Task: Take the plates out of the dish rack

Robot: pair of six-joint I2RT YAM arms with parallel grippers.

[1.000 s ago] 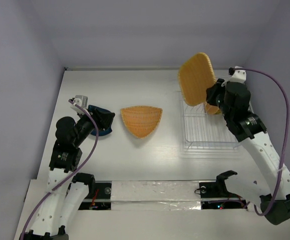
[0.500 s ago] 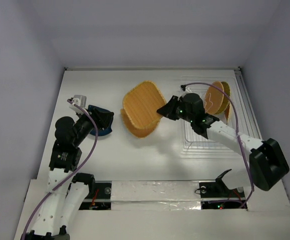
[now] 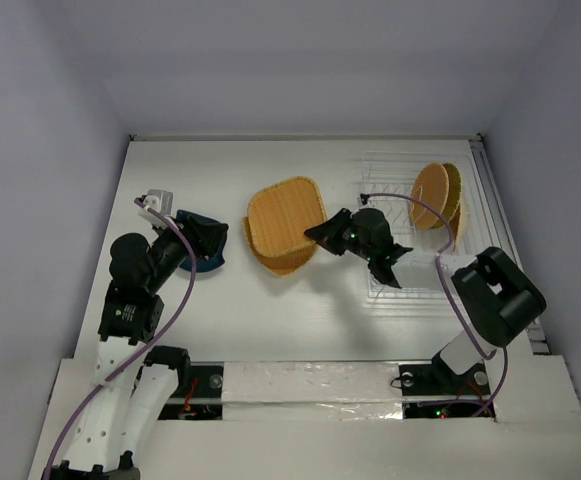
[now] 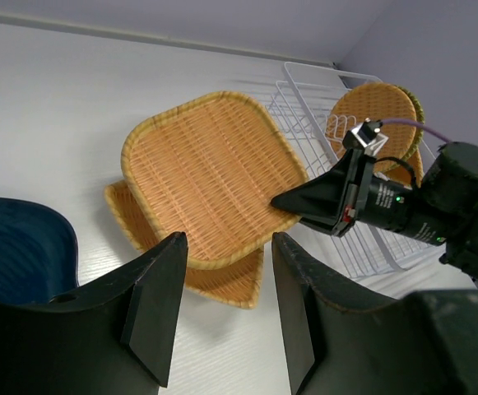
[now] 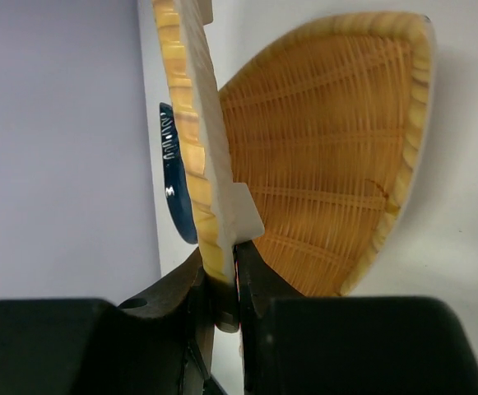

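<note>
The right gripper (image 3: 322, 232) is clenched on the rim of one square plate (image 3: 285, 212), with its two fingers (image 5: 251, 271) pinching the edge from both sides. Right under that plate lies one three-cornered plate (image 3: 275, 264) on the table (image 3: 170, 170). The square one covers most of it, and I cannot tell if the two touch. Behind the right gripper, on its right side, is the one clear dish rack (image 3: 410, 278). I can count three plates still standing in the rack, a round one (image 3: 430, 196) in front and two more plates close behind it. Far off to the left of the right gripper is the left gripper (image 4: 228, 239). Its jaws are apart and it holds nothing. One blue dish (image 4: 16, 247) lies just beside it on its left. That makes six plates, one rack and two grippers. One second ago the right gripper held the square plate up high over the rack. Half a second ago the plate was already over the three-cornered one, and now it sits lower and flatter. The left gripper and the blue dish have not moved.
</note>
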